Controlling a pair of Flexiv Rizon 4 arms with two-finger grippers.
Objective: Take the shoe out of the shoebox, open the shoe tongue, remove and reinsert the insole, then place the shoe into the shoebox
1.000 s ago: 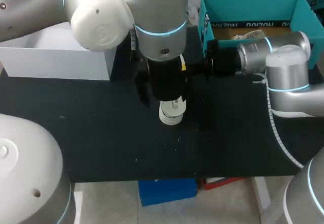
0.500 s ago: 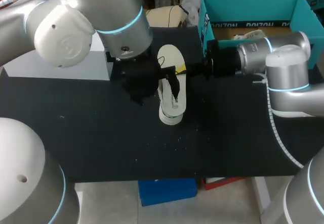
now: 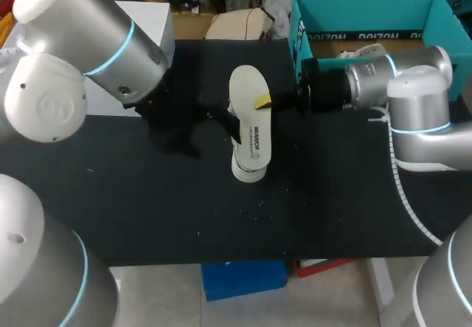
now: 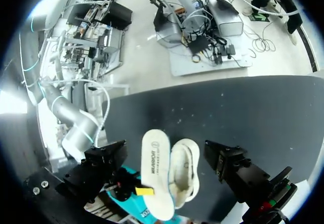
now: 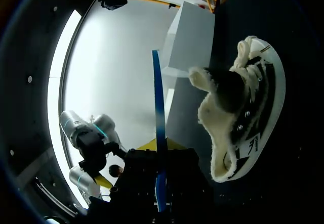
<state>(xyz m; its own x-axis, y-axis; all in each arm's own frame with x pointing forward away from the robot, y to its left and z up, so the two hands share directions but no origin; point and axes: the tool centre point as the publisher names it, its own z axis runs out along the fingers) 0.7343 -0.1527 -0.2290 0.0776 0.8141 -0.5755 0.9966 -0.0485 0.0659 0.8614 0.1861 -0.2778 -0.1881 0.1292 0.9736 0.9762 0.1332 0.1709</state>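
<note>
Black surface (image 3: pixel 147 209), with the shoe (image 3: pixel 249 170) near its middle. My right gripper (image 3: pixel 271 104) pinches the insole (image 3: pixel 248 98) over the shoe. My left gripper (image 3: pixel 206 129) hangs wide beside it, holding nothing. Pushing the insole in could slide the loose shoe or bend the insole.

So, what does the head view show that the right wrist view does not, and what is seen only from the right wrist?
Only the head view shows the teal shoebox and the flat, white, printed face of the insole. Only the right wrist view shows the fleecy lining and laces of the shoe; there the insole is a thin blue strip, seen edge-on. Both show the shoe, the insole, the white box and the black table.
</note>
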